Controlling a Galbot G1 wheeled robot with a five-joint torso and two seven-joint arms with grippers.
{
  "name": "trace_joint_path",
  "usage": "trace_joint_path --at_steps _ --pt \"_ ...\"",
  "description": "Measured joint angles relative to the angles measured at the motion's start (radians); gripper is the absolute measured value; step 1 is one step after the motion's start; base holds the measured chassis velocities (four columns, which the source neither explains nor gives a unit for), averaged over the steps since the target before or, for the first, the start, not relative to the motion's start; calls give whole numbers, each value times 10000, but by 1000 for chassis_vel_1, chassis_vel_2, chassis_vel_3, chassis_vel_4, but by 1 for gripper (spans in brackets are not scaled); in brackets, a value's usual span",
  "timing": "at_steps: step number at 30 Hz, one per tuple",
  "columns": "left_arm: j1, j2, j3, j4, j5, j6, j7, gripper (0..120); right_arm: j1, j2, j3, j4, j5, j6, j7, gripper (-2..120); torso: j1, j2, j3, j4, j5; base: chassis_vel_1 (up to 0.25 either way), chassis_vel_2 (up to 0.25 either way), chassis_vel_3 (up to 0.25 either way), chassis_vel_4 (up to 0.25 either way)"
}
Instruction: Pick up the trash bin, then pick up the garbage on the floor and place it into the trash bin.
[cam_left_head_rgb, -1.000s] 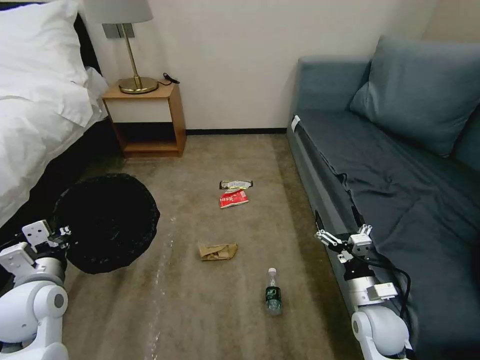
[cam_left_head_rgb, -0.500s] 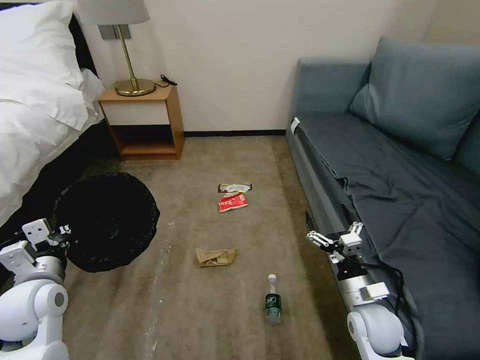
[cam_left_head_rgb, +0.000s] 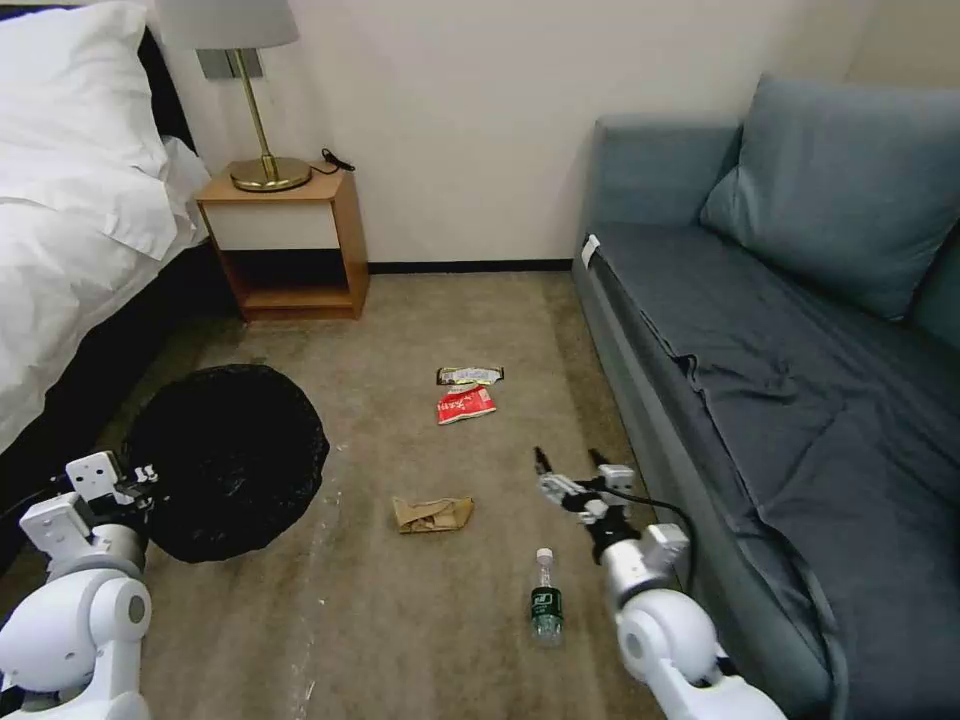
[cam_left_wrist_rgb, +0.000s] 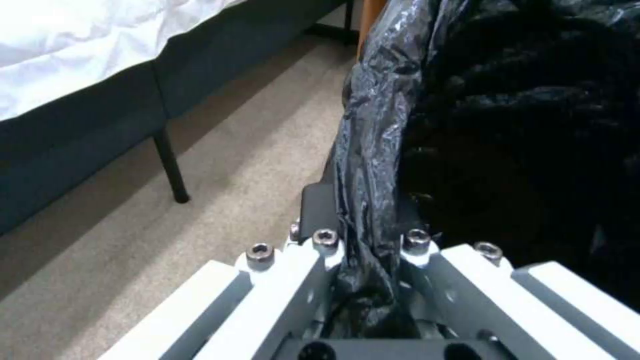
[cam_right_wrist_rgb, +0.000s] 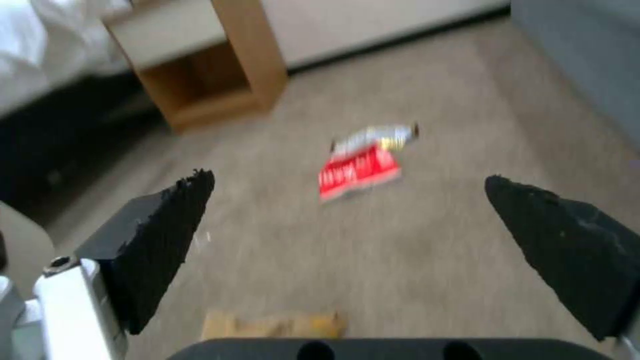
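Note:
The trash bin (cam_left_head_rgb: 228, 460), lined with a crinkled black bag, hangs tilted above the carpet at the left with its mouth facing me. My left gripper (cam_left_head_rgb: 140, 478) is shut on its rim, and the left wrist view shows the bag (cam_left_wrist_rgb: 373, 150) pinched between the fingers of the left gripper (cam_left_wrist_rgb: 365, 235). The garbage lies on the floor: a gold-and-dark wrapper (cam_left_head_rgb: 469, 375), a red packet (cam_left_head_rgb: 465, 404), a crumpled brown paper bag (cam_left_head_rgb: 432, 513) and a small bottle (cam_left_head_rgb: 545, 598). My right gripper (cam_left_head_rgb: 568, 462) hovers open just right of the paper bag and beyond the bottle. Its wrist view shows the red packet (cam_right_wrist_rgb: 359, 170) ahead between its fingers (cam_right_wrist_rgb: 167, 225) and the paper bag (cam_right_wrist_rgb: 273, 325) close below.
A wooden nightstand (cam_left_head_rgb: 285, 240) with a brass lamp (cam_left_head_rgb: 268, 172) stands at the back wall. The bed (cam_left_head_rgb: 70, 230) runs along the left and a blue-grey sofa (cam_left_head_rgb: 780, 350) along the right, leaving a carpet strip between them.
My right arm has swung left from the sofa's edge to over the carpet near the paper bag. The bin has shifted slightly right and lower with my left gripper.

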Motion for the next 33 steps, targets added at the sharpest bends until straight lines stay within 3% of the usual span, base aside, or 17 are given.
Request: trace_joint_path --at_steps 2,4,5,7,10,11,13,18,23,33 --pt "-47 -8 27 44 34 0 2 1 97 -5 -177 -85 97 -330 348 100 0 0 0 0 1 0 0 0 0" --pt "-129 -9 102 170 113 -2 25 1 370 -5 -557 -314 619 -1516 1722 100 0 0 0 -5 0 0 0 0 0" --pt "-129 -9 102 170 113 -2 25 1 370 -5 -557 -314 619 -1516 1722 100 0 0 0 -5 0 0 0 0 0" --pt "-91 -27 104 227 155 -46 53 1 696 14 -918 -618 1500 -2832 3040 100 0 0 0 -2 1 0 0 0 0" --pt "-62 -41 81 239 170 -73 52 1 797 12 -1009 -708 1886 -3325 3408 100 0 0 0 -1 1 0 0 0 0" --pt "-28 -58 70 249 183 -103 52 1 901 -20 -1105 -773 2663 -4248 3805 100 0 0 0 -1 1 0 0 0 0" --pt "-1 -101 70 249 211 -143 54 1 994 -75 -1231 -787 3510 -5170 4101 100 0 0 0 -3 1 0 0 0 0" --pt "67 -199 84 226 264 -170 50 1 1228 -99 -1451 -979 4506 -6134 4553 100 0 0 0 -2 1 0 0 0 0" --pt "143 -286 66 201 299 -257 46 1 1453 -82 -1692 -1276 5650 -6489 5157 100 0 0 0 -2 2 0 0 0 0" --pt "563 -333 -166 129 241 -487 103 1 1817 20 -1888 -2897 4293 -6438 3991 100 0 0 -1 -3 0 0 0 0 0"
